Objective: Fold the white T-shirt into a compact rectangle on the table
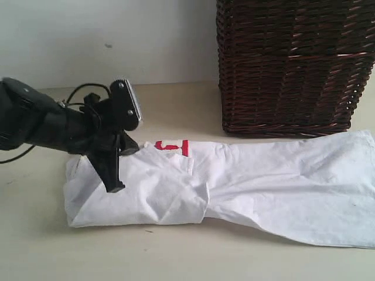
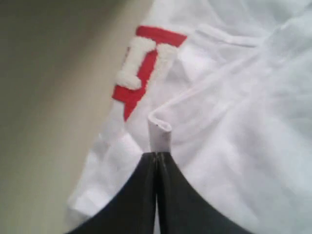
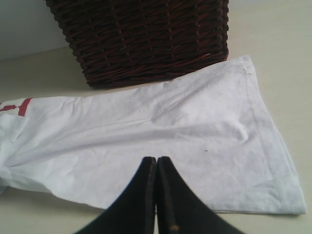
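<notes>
The left gripper (image 2: pixel 156 155) is pressing its fingers shut, apparently pinching a raised hem fold of the white T-shirt (image 1: pixel 281 181); the right gripper (image 3: pixel 157 160) is hovering closed and empty over its other end. The shirt is lying on the table (image 1: pixel 176 257) just in front of the wicker basket (image 1: pixel 293 64) as a long band, with crosswise folds remaining. Its lettering (image 2: pixel 141 68) is showing only in part, and the right gripper is falling outside the exterior view.

Closed left pincer (image 2: pixel 156 158) pinches fold of white T-shirt (image 2: pixel 234 122); red-edged lettering (image 2: pixel 145 66) nearby.
</notes>
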Motion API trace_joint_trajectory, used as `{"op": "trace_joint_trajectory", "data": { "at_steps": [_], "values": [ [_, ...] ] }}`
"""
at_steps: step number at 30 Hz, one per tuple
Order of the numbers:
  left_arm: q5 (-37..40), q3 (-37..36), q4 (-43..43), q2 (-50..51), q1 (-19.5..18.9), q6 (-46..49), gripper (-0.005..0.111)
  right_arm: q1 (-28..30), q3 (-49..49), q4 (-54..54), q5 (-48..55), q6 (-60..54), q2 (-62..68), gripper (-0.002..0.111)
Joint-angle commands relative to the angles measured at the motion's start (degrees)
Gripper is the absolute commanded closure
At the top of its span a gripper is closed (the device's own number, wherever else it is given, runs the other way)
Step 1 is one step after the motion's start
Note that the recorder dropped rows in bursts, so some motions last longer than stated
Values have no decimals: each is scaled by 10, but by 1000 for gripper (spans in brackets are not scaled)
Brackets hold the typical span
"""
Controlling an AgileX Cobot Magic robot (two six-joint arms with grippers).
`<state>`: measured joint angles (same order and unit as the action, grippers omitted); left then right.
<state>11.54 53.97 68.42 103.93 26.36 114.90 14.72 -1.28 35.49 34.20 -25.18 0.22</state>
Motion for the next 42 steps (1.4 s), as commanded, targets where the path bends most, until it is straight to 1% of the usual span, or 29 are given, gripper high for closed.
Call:
{"op": "trace_joint_trajectory", "data": {
  "at_steps": [1, 3, 6, 7, 9, 10, 11, 12, 14, 16, 22, 26, 36, 39, 42],
  "values": [
    [-10, 32, 42, 65, -2, 2, 107, -1, 3, 2, -1, -2, -2, 108],
    [-27, 48, 64, 84, -2, 2, 107, -1, 3, 2, -1, -2, -2, 108],
    [-46, 53, 87, 84, -1, 0, 107, -1, 3, 2, -1, -2, -2, 108],
    [-61, 53, 88, 79, -1, 0, 104, -1, 3, 2, -1, -2, -2, 108],
    [-73, 53, 88, 71, -1, 0, 93, -1, 3, 2, -1, -2, -2, 108],
    [-74, 53, 88, 67, -1, 0, 84, -1, 3, 2, -1, -2, -2, 108],
    [-73, 53, 89, 66, -1, 0, 80, -1, 3, 2, -1, -2, -2, 108],
    [-74, 53, 89, 66, 2, 0, 73, -1, 3, 2, -1, -2, -2, 108],
    [-76, 53, 89, 62, 6, 0, 65, -1, 3, 2, -1, -2, -2, 108],
    [-73, 53, 94, 48, 11, -1, 62, -1, 3, 2, -1, -2, -2, 108],
    [-31, 53, 153, 7, 16, -1, 62, -1, 3, 2, -1, -2, -2, 108],
    [-27, 53, 182, -9, 16, -1, 62, -1, 3, 2, -1, -2, -2, 108],
    [-20, 53, 184, -19, 16, -2, 62, -1, 3, 2, -1, -2, -2, 108],
    [6, 51, 184, -19, 16, -13, 62, -1, 3, 2, -1, -2, -2, 108],
    [55, 41, 177, -12, 16, -14, 62, -1, 3, 2, -1, -2, -2, 108]
  ]
}}
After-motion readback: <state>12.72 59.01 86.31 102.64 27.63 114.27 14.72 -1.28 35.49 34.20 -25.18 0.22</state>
